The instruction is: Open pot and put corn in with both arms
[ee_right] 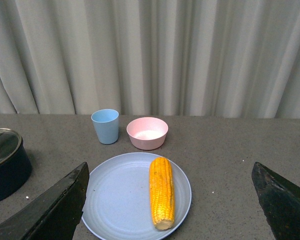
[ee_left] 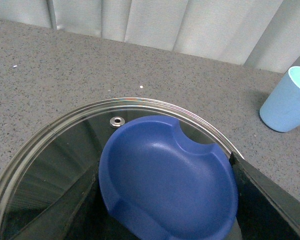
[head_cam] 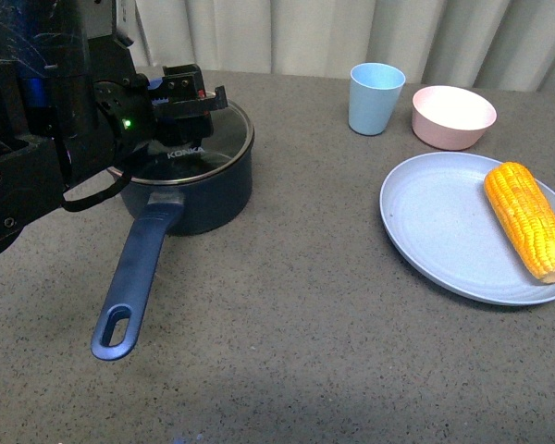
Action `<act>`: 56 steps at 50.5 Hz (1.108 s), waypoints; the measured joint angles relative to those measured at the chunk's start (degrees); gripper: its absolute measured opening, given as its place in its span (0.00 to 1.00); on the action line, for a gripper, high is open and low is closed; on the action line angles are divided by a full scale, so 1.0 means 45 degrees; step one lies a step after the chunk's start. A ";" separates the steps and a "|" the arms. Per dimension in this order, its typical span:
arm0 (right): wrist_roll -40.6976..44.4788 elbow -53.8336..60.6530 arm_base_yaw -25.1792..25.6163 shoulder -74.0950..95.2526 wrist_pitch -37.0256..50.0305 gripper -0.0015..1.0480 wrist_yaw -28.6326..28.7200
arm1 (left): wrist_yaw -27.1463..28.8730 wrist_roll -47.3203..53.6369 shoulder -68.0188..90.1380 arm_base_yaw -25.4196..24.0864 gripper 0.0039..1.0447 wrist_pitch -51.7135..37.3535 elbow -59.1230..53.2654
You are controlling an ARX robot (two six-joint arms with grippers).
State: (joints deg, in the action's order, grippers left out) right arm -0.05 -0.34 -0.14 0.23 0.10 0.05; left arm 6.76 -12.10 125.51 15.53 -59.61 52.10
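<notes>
Blue knob (ee_left: 167,175) sits btwn left claw's (ee_left: 166,202) fingers (ee_left: 275,205); lid (ee_left: 65,135) on pot (head_cam: 213,196).

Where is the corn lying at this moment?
In the front view, the corn lies on the right side of the blue plate, just in front of the pink bowl.

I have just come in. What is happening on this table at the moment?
The left gripper sits over the pot, its fingers on either side of the blue knob of the lid; whether they already squeeze it is unclear. The lid is on the pot. The right gripper is open and points toward the corn, which lies untouched on the blue plate. Neither opening nor loading is done yet.
</notes>
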 joint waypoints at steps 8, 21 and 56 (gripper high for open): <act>0.0000 0.0000 0.0000 0.0000 0.0000 0.91 0.0000 | 0.0117 -0.0015 -0.0204 -0.0010 0.57 0.0068 -0.0078; 0.0000 0.0000 0.0000 0.0000 0.0000 0.91 0.0000 | -0.0107 -0.0534 -0.2676 -0.1384 0.56 0.0384 -0.0457; 0.0000 0.0000 0.0000 0.0000 0.0000 0.91 0.0000 | -0.1661 -0.0665 0.1787 -0.5897 0.56 -0.2030 -0.0253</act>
State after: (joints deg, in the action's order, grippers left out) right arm -0.05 -0.34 -0.14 0.23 0.10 0.05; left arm -0.71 -15.09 133.56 -11.00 -68.75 50.96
